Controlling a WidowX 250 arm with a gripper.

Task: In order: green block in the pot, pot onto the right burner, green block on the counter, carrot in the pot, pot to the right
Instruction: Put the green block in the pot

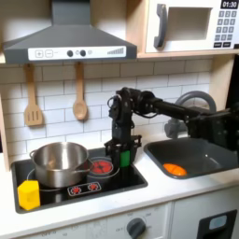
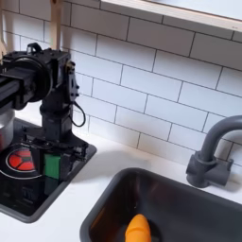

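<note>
Gripper closing on the green block

The gripper (image 1: 122, 152) stood with its jaws closing around the green block (image 2: 53, 164) on the stovetop's right edge — likely for a grasp — while the pot (image 1: 58, 161) waited on the left burner, apart.

First exterior view: frontal, farther back. Second exterior view: closer, angled over sink (image 2: 180, 203). Shared: sink (image 1: 191, 157), stovetop edge.

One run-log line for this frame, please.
gripper: closing on green block | block: on stovetop | pot: left burner | carrot: in sink
</note>
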